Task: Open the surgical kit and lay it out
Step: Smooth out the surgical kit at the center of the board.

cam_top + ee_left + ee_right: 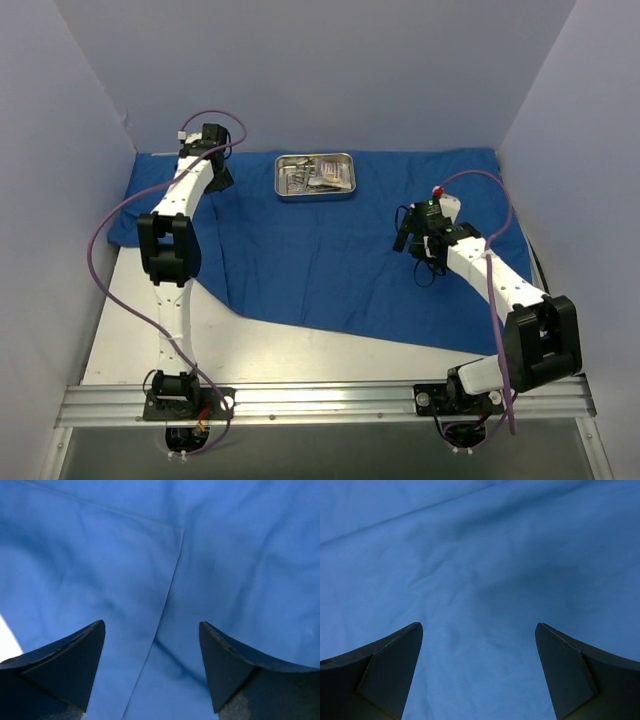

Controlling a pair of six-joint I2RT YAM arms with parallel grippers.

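Left gripper [152, 630]: fingers spread, over blue cloth [330, 260] near its far-left corner | right gripper [479, 625]: fingers spread, above cloth's right side | steel tray [316, 197] holding instruments [300, 178]: on cloth, far centre

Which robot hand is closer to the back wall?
Left. The left hand is near the cloth's far edge, close to the back wall; the right hand is farther forward, over the cloth's middle.

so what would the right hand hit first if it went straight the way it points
Probably the royal-blue cloth wrap: the open right hand points at bare cloth, gap unclear.
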